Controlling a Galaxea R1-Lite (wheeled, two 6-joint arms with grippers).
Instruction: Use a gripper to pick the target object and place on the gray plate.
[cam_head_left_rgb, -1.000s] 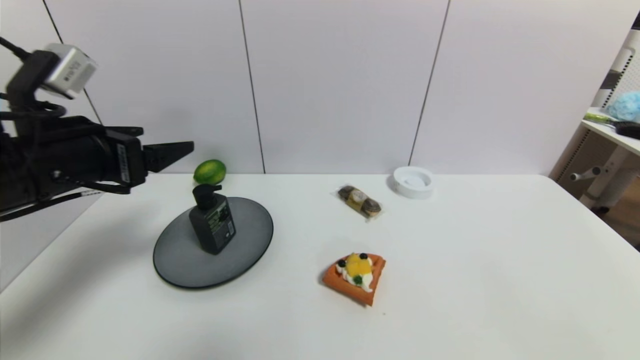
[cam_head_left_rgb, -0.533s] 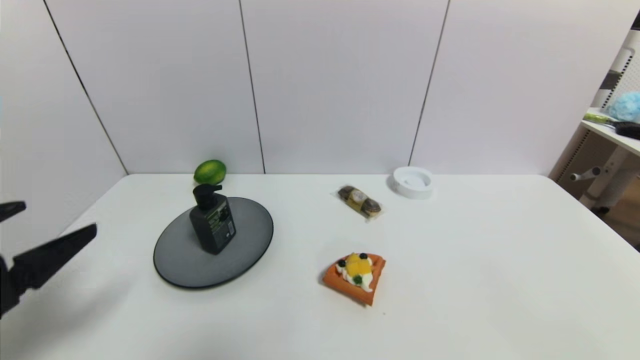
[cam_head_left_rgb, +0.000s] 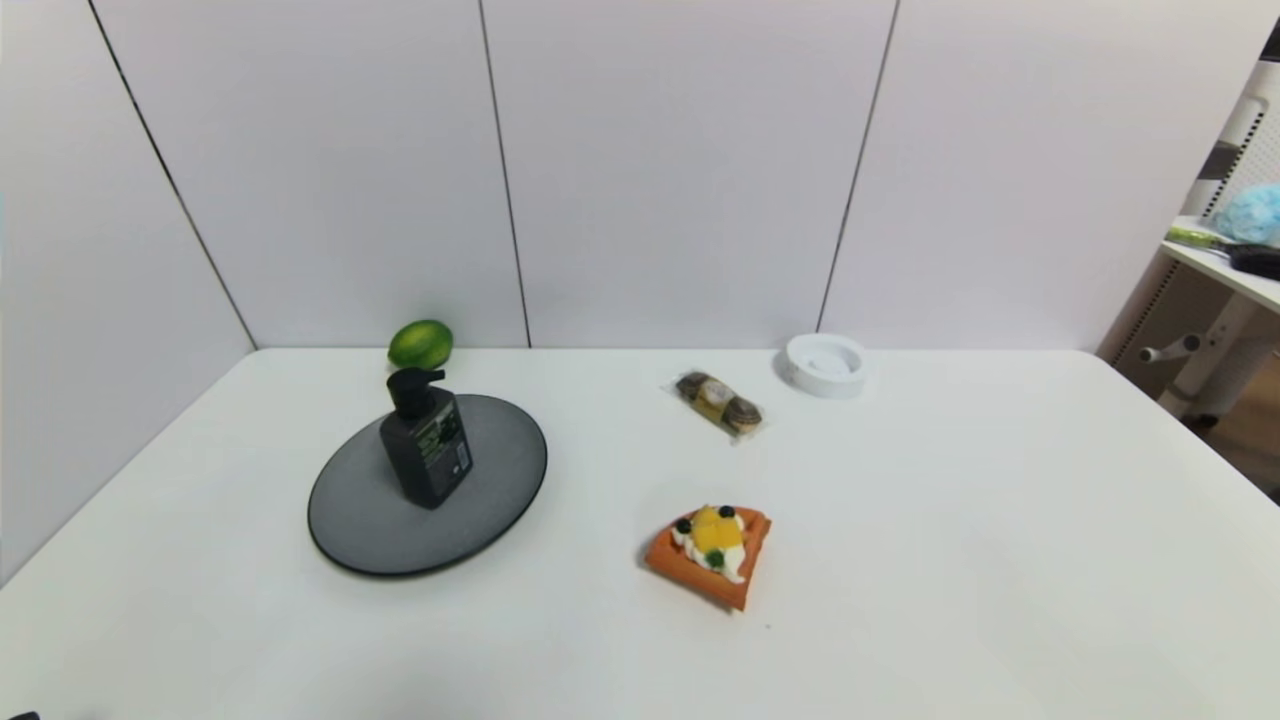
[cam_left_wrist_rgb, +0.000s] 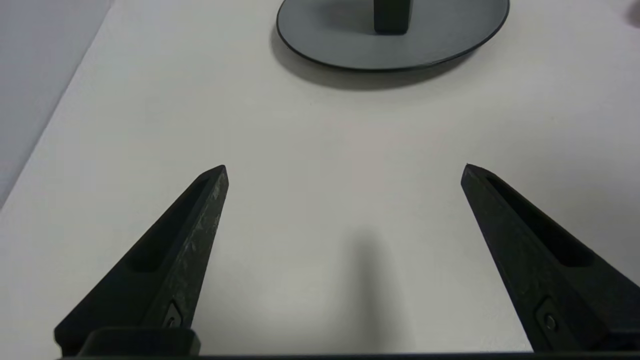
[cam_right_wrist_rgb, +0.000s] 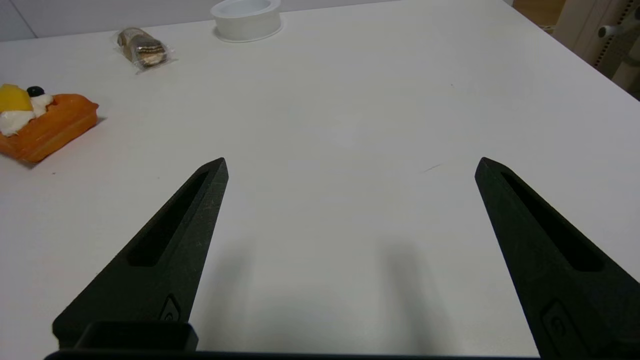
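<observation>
The dark pump bottle stands upright on the gray plate at the left of the table. In the left wrist view the plate and the bottle's base lie far ahead of my left gripper, which is open and empty over bare table near the front left. My right gripper is open and empty over the table's front right. Neither gripper shows in the head view except a dark sliver at the bottom left corner.
A green lime lies behind the plate by the wall. A wrapped snack, a small white round dish and an orange waffle slice lie mid-table. The snack, dish and waffle also show in the right wrist view.
My left arm has pulled back from above the plate, down and toward the front left, and has left the head view. The bottle stays on the plate.
</observation>
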